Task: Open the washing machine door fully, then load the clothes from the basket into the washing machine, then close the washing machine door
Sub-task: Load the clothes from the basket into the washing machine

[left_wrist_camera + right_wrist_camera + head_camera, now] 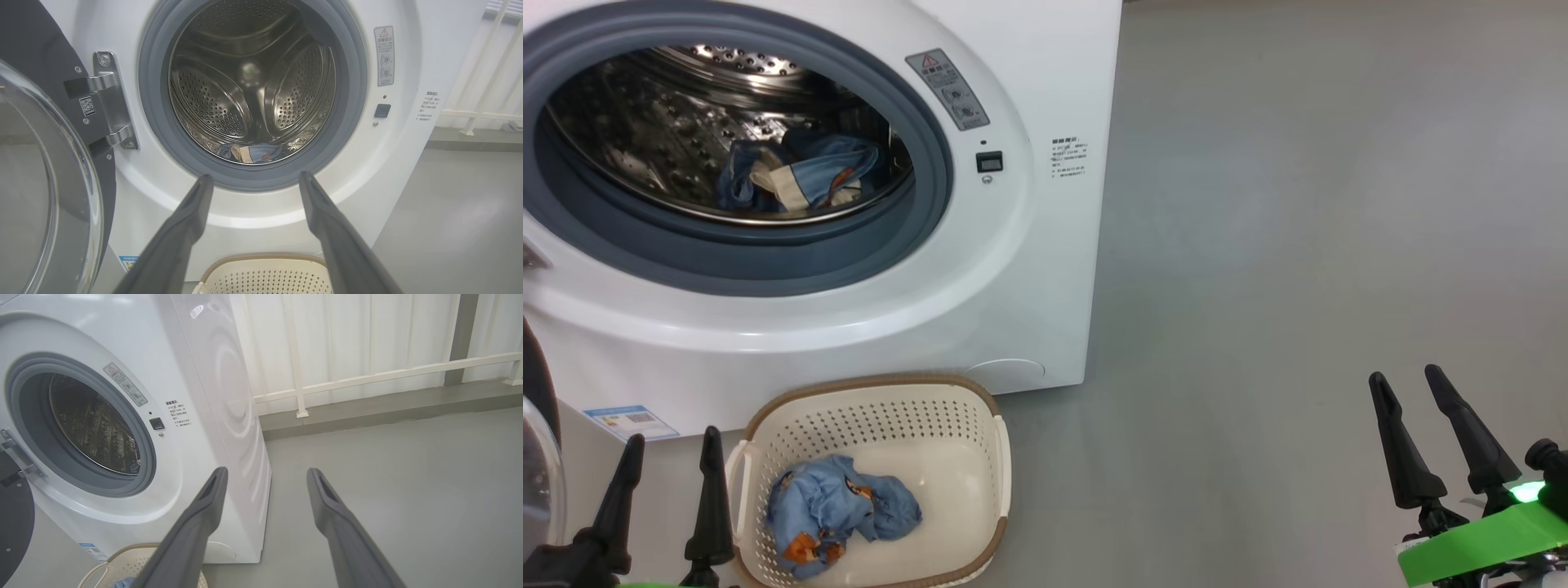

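Observation:
The white washing machine [1029, 269] stands with its round black door [45, 183] swung wide open to the left. One light blue garment [796, 173] lies at the front of the steel drum [253, 90]. Another bundle of light blue clothes [837, 513] rests in the cream basket [980, 408] on the floor below the opening. My left gripper [670, 445] hangs open just left of the basket, nothing between its fingers. Far off at the lower right, my right gripper [1406, 381] is open and empty over bare floor.
Grey floor [1298, 245] spreads to the right of the machine. A white railing [367, 375] and pale wall run behind it. The open door's glass bowl [535, 482] bulges at the far left, close beside my left arm.

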Tool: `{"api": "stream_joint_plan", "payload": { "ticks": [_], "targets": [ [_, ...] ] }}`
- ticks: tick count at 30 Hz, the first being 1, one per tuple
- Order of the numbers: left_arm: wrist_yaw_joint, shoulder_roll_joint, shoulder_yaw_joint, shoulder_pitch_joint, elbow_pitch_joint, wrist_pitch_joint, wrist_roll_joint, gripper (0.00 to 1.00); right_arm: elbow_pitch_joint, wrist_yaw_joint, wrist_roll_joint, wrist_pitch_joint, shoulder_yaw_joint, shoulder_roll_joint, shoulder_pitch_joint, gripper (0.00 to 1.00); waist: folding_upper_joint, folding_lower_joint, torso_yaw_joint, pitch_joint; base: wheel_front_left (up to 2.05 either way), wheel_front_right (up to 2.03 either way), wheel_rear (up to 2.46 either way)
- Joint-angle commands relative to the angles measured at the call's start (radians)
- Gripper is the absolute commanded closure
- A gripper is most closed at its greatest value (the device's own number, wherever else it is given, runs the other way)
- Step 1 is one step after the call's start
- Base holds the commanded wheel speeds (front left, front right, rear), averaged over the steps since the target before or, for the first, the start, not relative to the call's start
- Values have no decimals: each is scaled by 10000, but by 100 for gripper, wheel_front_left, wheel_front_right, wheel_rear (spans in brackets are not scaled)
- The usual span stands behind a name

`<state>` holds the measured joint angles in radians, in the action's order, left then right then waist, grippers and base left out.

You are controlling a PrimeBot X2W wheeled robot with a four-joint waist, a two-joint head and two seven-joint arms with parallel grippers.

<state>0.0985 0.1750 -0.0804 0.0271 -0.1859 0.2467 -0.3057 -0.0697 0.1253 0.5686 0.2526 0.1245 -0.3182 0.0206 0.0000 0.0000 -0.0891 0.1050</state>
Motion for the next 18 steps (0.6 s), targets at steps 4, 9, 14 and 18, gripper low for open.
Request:
{"api": "stream_joint_plan", "payload": {
  "ticks": [4, 9, 14, 18],
  "targets": [
    [-52, 305, -229, 356, 198, -52, -70, 0, 311, 54, 11, 92, 111, -178, -352, 0, 0, 0, -36, 252, 0, 0, 0],
    [-34, 331, -61, 594, -87, -238, -97, 0, 381, 54, -40, 92, 119, -84, -542, 0, 0, 0, -70, 713, 0, 0, 0],
    [22, 431, 204, 987, -698, -471, -77, 0, 480, 54, -106, 92, 125, 53, -853, 0, 0, 0, -164, 1360, 0, 0, 0],
    [84, 595, 477, 1515, -1546, -634, -17, 0, 578, 54, -180, 92, 156, 158, -1257, 0, 0, 0, -304, 1993, 0, 0, 0]
  ]
}}
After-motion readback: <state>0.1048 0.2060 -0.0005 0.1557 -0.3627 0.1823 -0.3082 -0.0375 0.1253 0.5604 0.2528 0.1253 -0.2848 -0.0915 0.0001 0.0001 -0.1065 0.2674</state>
